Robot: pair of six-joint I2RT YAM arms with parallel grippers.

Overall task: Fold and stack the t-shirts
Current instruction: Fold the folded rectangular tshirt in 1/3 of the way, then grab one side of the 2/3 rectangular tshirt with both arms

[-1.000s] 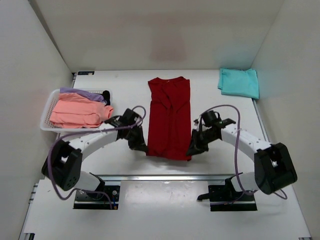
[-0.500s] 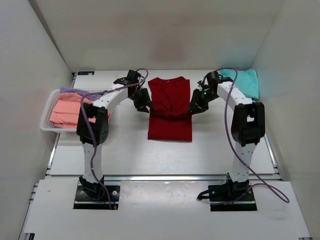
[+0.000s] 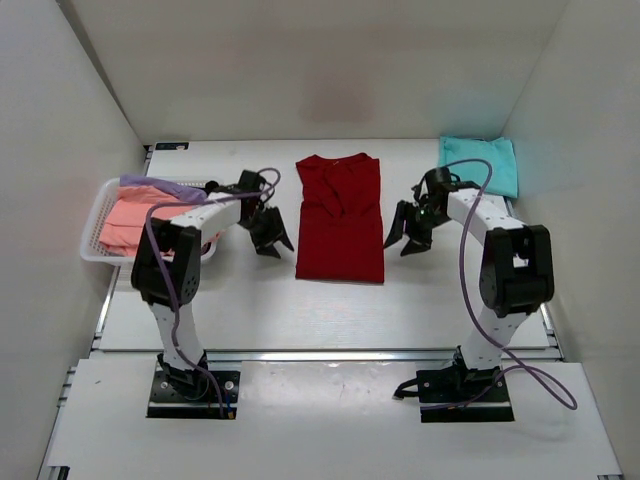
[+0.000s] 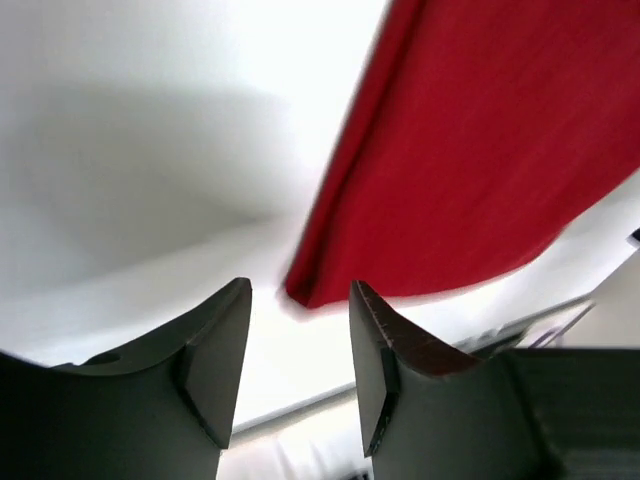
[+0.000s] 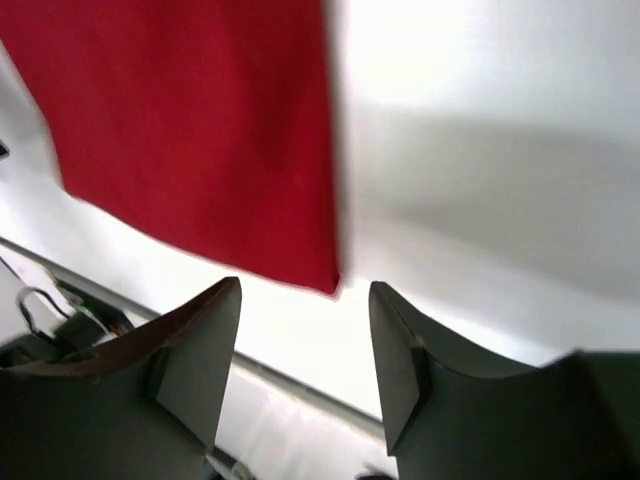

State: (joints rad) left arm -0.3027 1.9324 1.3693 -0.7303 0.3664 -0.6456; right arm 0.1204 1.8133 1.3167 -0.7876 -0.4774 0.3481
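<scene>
The dark red t-shirt (image 3: 340, 220) lies flat in the middle of the desk (image 3: 250, 310) as a narrow band, collar at the far end, with creases bunched in its upper half. The left gripper (image 3: 268, 238) hovers just beside its left edge and the right gripper (image 3: 408, 236) just beside its right edge — both with jaws apart and nothing between them. Each wrist view shows only bare desk in the gap, with a near corner of the red cloth just ahead.

The risk, as I judge it, is that the band is not yet a compact fold, so the next pinch must take every layer at a corner. Catching only the top layer would peel the fold open. Dragging the cloth would deepen the creases near the collar and leave a lopsided packet that stacks badly.

Well to the right of the red shirt, near the back corner, sits the folded teal t-shirt (image 3: 478, 166) — probably the start of the stack. To the left of the red shirt stands the white mesh basket (image 3: 110, 258), holding the salmon pink t-shirt (image 3: 150, 222) with the lavender t-shirt (image 3: 150, 185) behind it.
</scene>
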